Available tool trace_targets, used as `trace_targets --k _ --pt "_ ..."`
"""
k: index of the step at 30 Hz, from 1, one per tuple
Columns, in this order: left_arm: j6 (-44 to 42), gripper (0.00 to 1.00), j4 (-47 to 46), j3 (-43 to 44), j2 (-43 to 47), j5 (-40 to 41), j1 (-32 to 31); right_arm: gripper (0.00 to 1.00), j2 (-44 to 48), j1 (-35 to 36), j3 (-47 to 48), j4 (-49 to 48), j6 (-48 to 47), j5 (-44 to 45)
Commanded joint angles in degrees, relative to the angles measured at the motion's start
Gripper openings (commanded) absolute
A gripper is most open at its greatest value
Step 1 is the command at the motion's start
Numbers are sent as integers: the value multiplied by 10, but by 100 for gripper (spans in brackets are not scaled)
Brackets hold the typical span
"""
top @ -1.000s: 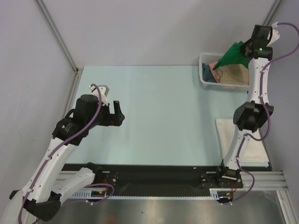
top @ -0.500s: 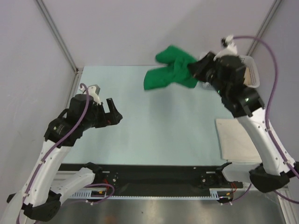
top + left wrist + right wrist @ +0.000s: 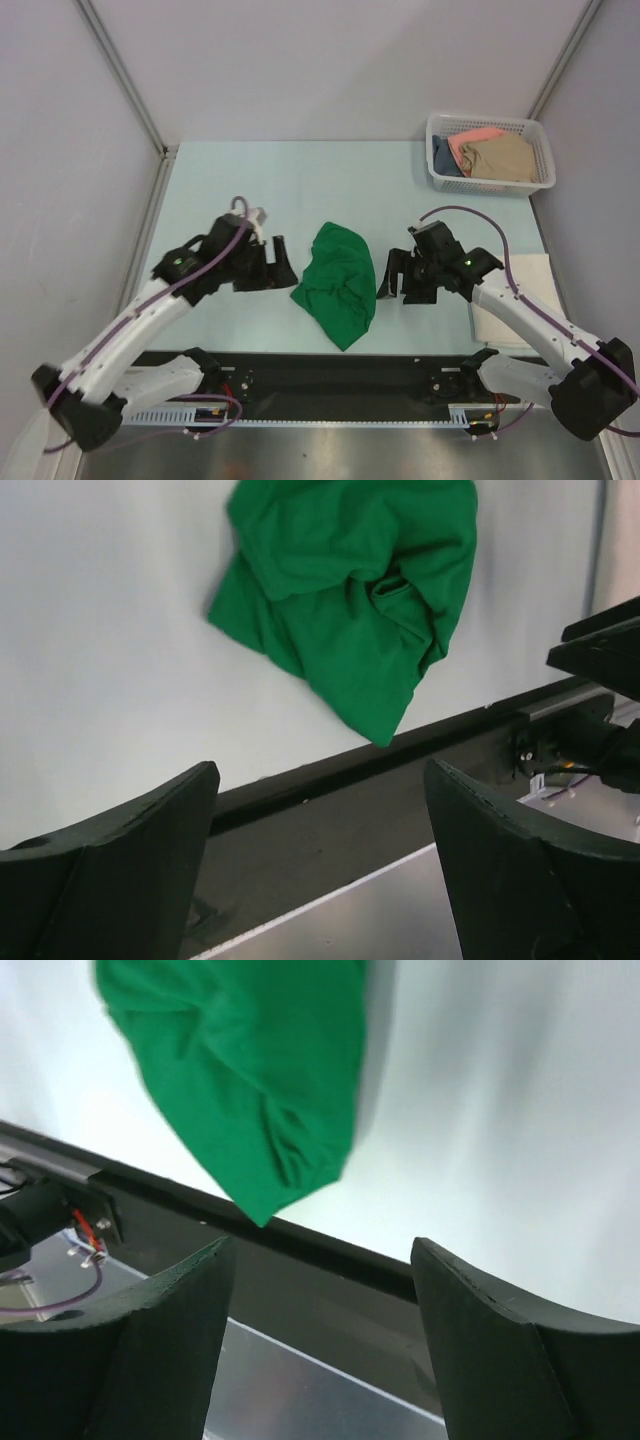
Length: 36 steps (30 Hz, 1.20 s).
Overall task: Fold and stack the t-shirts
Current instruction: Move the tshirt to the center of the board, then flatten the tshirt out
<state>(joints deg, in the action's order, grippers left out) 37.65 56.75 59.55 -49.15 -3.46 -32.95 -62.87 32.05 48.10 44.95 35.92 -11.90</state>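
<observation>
While green t-shirt lies crumpled | left claw, right claw: spread

Pale blue-green flat table top, seen from above. A crumpled bright green cloth t-shirt lies in a loose heap near the middle of the front edge, its lower tip close to the black rail bordering the table. A white plastic mesh basket stands at the far right corner (clothes inside). A flat cream-white cloth lies at the right front, apart from the green shirt.
</observation>
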Motion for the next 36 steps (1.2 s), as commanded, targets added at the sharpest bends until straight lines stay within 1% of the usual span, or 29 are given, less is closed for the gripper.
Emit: trace_targets --k 1,2,3,4,5,7,9,10,11,13,14,17,20,23,27,31,32,36 --pt "6 89 -130 -14 -105 -38 -55 75 -1 -6 31 -52 -29 -47" --pt "20 85 -200 -42 -148 -50 -60 65 -44 -15 24 -104 -27 -112" --pt "20 85 -218 -42 -158 -51 -60 65 -45 -16 24 -105 -27 -113" --pt "21 83 -229 -50 -168 -44 -60 59 -60 -14 24 -116 -20 -126" --pt "22 80 -236 -60 -178 -19 -60 56 -82 -9 25 -136 -17 -143" --pt "-3 77 -248 -63 -216 4 -58 54 -99 -1 32 -149 -14 -148" --pt "-27 77 -282 -66 -248 -26 -54 54 -121 8 36 -160 -9 -155" --pt "-31 75 -288 -65 -282 -34 -49 54 -128 11 38 -163 -6 -160" --pt "-34 71 -283 -52 -300 -30 -48 54 -135 12 38 -170 -2 -165" --pt "-41 70 -283 -46 -334 -29 -38 54 -147 15 39 -178 -1 -163" --pt "-42 70 -293 -51 -339 -37 -34 54 -151 15 39 -182 0 -161" --pt "-50 69 -310 -51 -368 -31 -25 54 -174 18 43 -190 3 -165" --pt "-62 68 -328 -48 -394 -29 -18 51 -204 21 57 -178 -5 -173" --pt "-57 65 -362 -45 -416 -46 -13 51 -213 24 60 -175 -13 -170" --pt "-31 61 -379 -35 -447 -81 -10 52 -231 23 67 -160 -26 -158" --pt "-28 50 -381 -37 -447 -84 -10 54 -237 24 64 -161 -20 -142" --pt "-30 44 -372 -33 -445 -72 -10 54 -238 24 65 -159 -20 -135" --pt "-42 43 -344 -17 -414 -39 -11 55 -259 23 83 -132 -31 -89"
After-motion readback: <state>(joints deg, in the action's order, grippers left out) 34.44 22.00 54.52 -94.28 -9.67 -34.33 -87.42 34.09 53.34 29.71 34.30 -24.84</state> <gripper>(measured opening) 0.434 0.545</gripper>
